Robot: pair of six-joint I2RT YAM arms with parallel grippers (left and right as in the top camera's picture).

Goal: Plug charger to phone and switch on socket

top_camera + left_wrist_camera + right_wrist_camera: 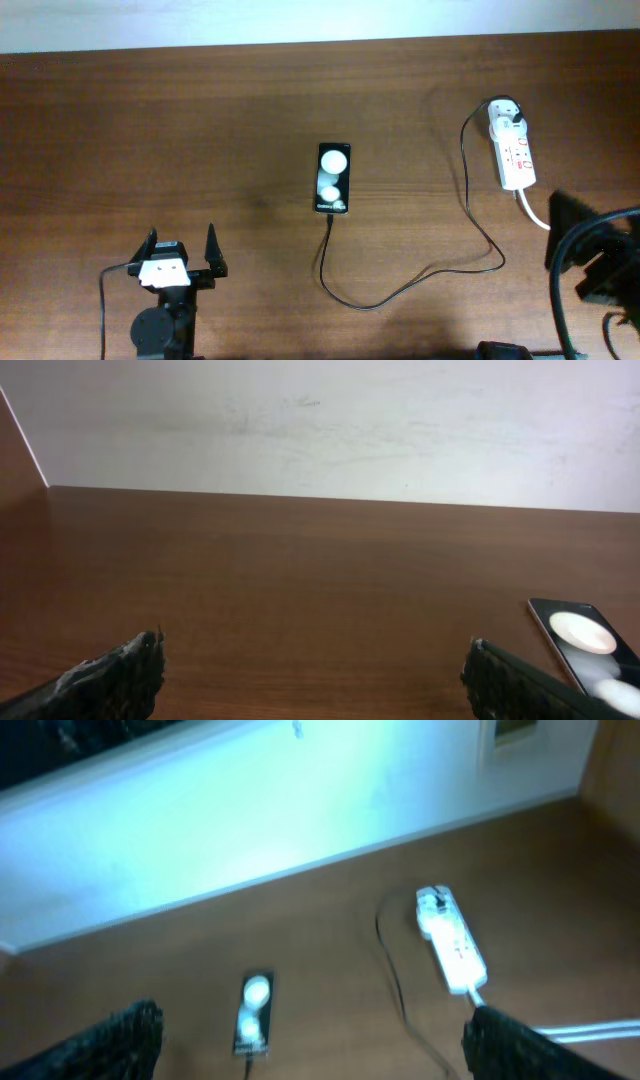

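Note:
The black phone (333, 178) lies face up mid-table, with two bright round spots on its glass. The thin black charger cable (420, 275) runs from the phone's near end in a loop to its white plug head (504, 115), which sits in the white socket strip (516, 150) at the far right. My left gripper (183, 255) is open and empty near the front left, well away from the phone (585, 650). My right gripper (310, 1035) is open and empty, raised at the right edge, looking down on the phone (253, 1013) and the socket (452, 938).
The socket's thick white cord (535, 212) runs toward the right arm (595, 260). A pale wall (330, 420) borders the far edge of the brown wooden table (200, 140).

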